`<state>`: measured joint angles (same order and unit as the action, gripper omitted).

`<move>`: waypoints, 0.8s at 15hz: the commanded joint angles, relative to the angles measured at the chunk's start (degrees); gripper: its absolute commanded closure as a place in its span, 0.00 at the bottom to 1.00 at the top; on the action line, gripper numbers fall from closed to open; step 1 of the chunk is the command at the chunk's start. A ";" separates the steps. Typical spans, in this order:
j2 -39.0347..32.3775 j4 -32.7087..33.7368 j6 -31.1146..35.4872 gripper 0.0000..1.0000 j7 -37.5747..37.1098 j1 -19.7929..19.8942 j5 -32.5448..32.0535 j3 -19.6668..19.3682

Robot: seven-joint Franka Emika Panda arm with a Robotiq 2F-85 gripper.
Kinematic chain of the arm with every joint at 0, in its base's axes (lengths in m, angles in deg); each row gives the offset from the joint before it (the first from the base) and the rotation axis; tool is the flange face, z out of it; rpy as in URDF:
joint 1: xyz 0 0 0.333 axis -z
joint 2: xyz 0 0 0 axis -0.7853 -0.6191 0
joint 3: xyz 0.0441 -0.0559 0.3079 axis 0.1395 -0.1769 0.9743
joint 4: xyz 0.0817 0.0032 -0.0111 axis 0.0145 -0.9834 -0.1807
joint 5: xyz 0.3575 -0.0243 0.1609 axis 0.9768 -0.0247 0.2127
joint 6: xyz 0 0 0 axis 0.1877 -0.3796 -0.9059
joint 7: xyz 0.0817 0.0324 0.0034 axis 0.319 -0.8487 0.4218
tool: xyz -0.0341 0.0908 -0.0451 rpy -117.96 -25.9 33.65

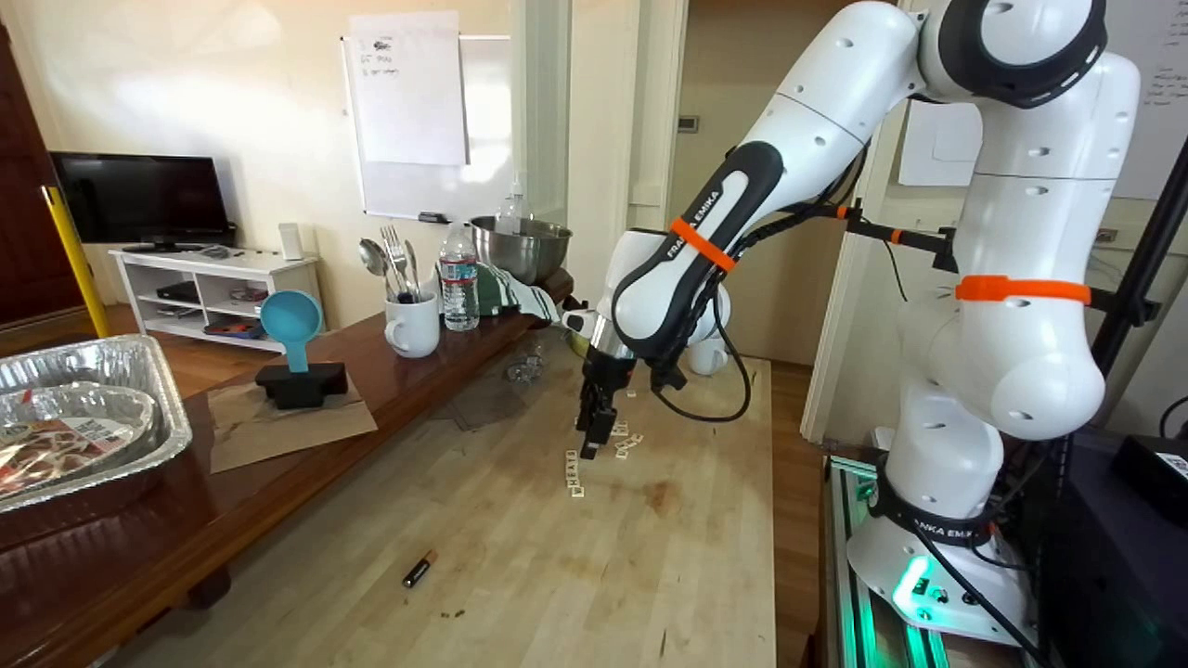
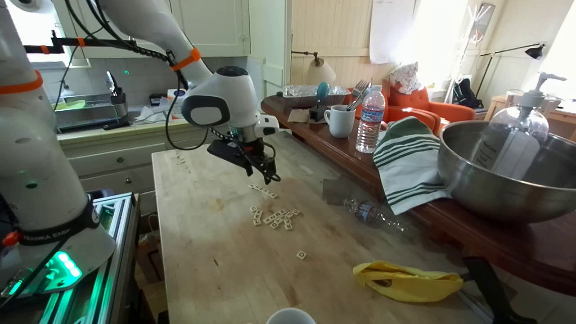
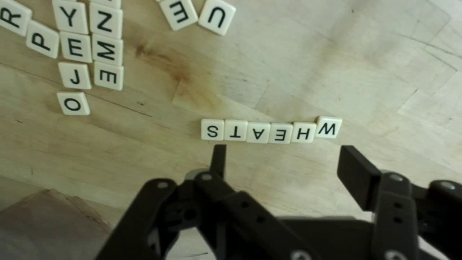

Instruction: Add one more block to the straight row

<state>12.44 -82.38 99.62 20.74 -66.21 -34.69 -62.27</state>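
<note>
Six blocks [image 3: 257, 133] form the row [image 3: 270, 133], W [image 3: 328, 127] askew, near spread jaws

Bright light is pouring through the window [image 2: 434, 38], shiny spots are showing on the whiteboard [image 1: 485, 139], and my green lamp [image 1: 912, 583] is glowing.

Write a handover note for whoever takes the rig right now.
Gripper: open, holding nothing, above the table near the row.
Row: six lettered blocks reading WHEATS; H to S run nearly straight, but the W block at its end sits slightly askew.
Spare blocks: grouped away from the row; a lone block lies farther off in an exterior view.
Done: six blocks lie side by side; whether W is the added one, I can't tell.
Left: probably nudge W into line, without disturbing the other five.
</note>
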 commanded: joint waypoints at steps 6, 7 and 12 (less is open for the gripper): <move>4.42 -1.79 -1.27 0.00 -15.52 7.62 -13.01 6.19; 4.69 -1.80 -1.44 0.00 -17.07 7.98 -13.68 6.73; 6.09 -2.23 -3.23 0.00 -21.05 8.30 -14.60 8.29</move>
<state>16.02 -83.11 98.97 3.14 -59.01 -47.21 -55.36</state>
